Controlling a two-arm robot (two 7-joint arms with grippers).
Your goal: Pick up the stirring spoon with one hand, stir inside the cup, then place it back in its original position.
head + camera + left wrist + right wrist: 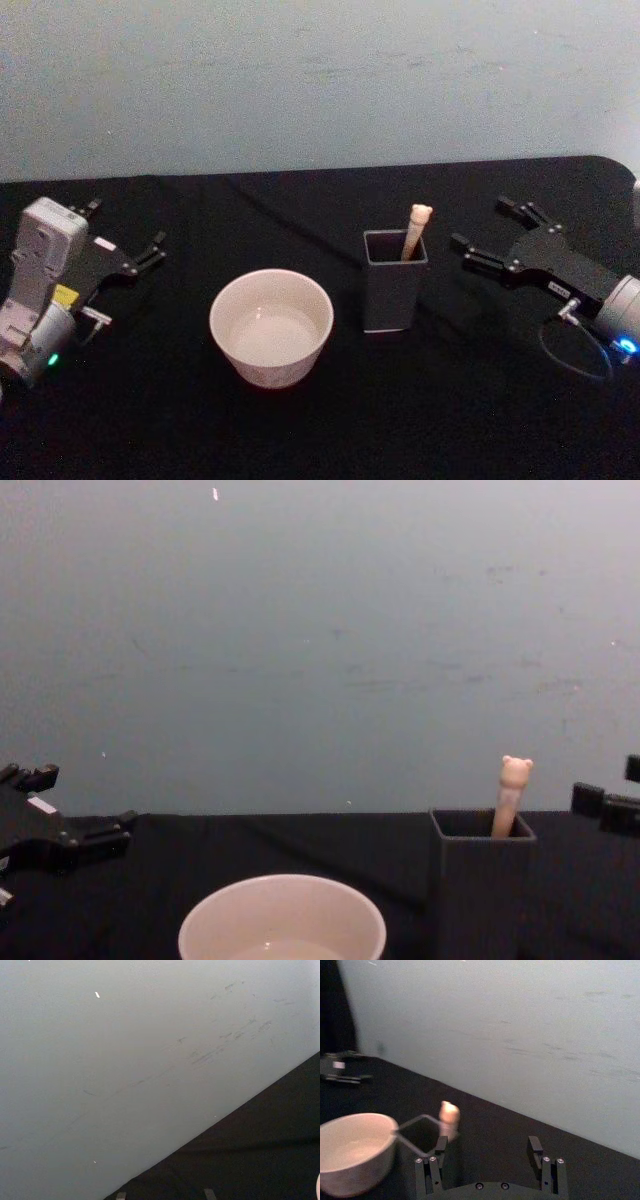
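stirring spoon (pixel 415 232) stands left of right gripper (pixel 479 222)

Plain cream-white cup (pixel 271 325), dark grey holder (pixel 393 290), cream spoon (pixel 415 230) handle, black table (pixel 300 440). Black right gripper (pixel 482 222) has a silver wrist with a blue light; black left gripper (pixel 128 222) has a grey wrist with a green light. Wall (pixel 320 80) pale grey-blue.

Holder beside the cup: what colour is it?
The holder is dark grey, best in head view.

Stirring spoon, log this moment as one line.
stirring spoon in holder, untouched | cup left of holder | right gripper open, beside holder | left gripper open, parked left
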